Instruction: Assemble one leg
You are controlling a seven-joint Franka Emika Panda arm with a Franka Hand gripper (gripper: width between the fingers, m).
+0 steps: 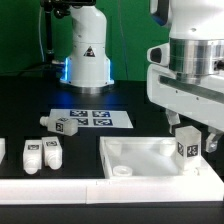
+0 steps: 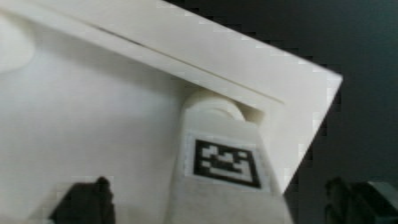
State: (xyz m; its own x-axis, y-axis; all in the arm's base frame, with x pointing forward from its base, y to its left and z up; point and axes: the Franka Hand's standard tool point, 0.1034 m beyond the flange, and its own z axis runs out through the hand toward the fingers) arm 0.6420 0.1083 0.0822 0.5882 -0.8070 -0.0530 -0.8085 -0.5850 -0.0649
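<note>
One leg (image 1: 186,149), a stubby white block with a black-and-white tag, stands upright at the near right corner of the large white square panel (image 1: 140,156). My gripper (image 1: 191,140) hangs around it. In the wrist view the leg (image 2: 222,150) runs between my dark fingers (image 2: 86,202), its far end seated at the panel's corner (image 2: 107,110). A gap shows on each side of the leg, so the jaws are open and not pressing on it. Three more legs lie at the exterior view's left (image 1: 62,124), (image 1: 33,155), (image 1: 52,152).
The marker board (image 1: 95,118) lies flat in the middle of the black table, in front of the robot base (image 1: 85,60). Another white part (image 1: 2,150) shows at the left edge. A white strip (image 1: 60,185) runs along the front edge.
</note>
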